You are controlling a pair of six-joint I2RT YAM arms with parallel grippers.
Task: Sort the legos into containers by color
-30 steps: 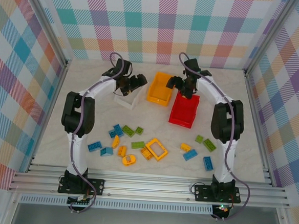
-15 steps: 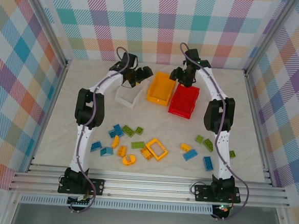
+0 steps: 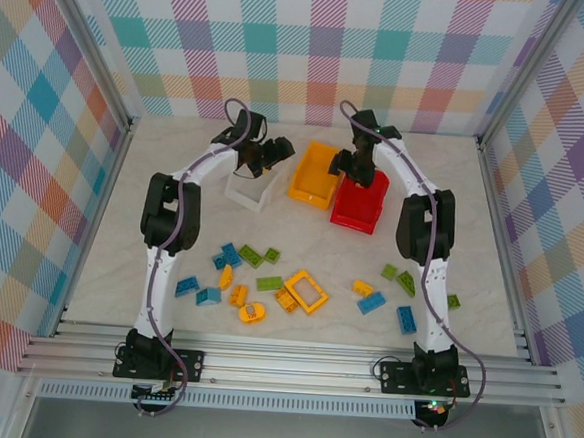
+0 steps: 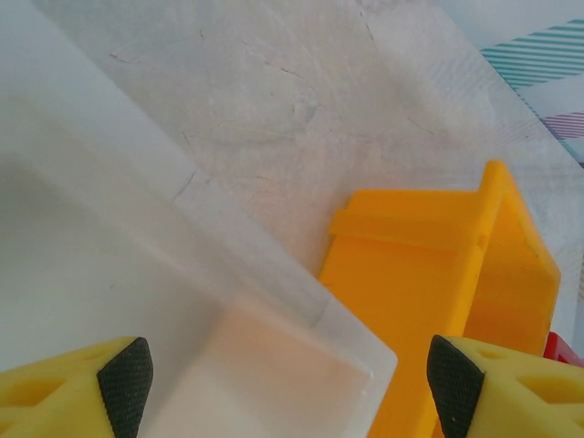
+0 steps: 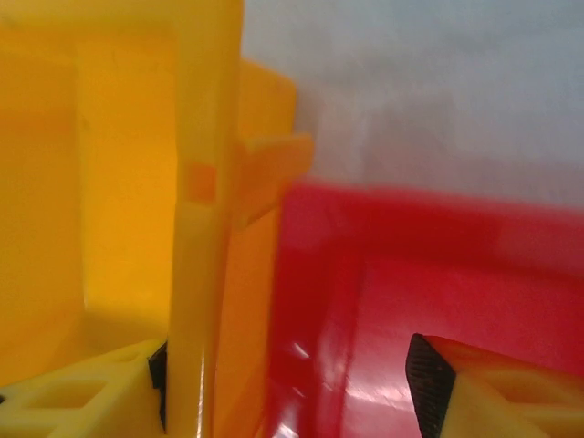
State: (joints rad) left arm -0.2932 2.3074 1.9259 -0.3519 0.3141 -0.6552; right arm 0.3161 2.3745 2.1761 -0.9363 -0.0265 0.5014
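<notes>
The legos lie loose at the front of the table: a yellow square frame point(image 3: 307, 291), blue bricks point(image 3: 184, 286), green bricks point(image 3: 250, 256) and yellow-orange bricks point(image 3: 238, 295). The containers stand at the back: white bin point(image 3: 250, 189), orange bin point(image 3: 312, 175), red bin point(image 3: 361, 200). My left gripper point(image 3: 266, 157) point(image 4: 290, 383) is open, and the white bin's point(image 4: 137, 274) far right corner lies between its fingers. My right gripper point(image 3: 344, 164) point(image 5: 292, 383) is open astride the adjoining walls of the orange bin point(image 5: 205, 274) and the red bin point(image 5: 392, 283). Neither gripper holds anything.
Checked walls enclose the table on three sides, close behind the bins. Metal rails point(image 3: 292, 364) run along the near edge by the arm bases. A small green brick point(image 3: 453, 301) lies by the right arm's lower link.
My left arm has stretched slightly farther toward the back. The red bin has slid back and closer to the orange bin. The left gripper has shifted right over the white bin's far corner.
</notes>
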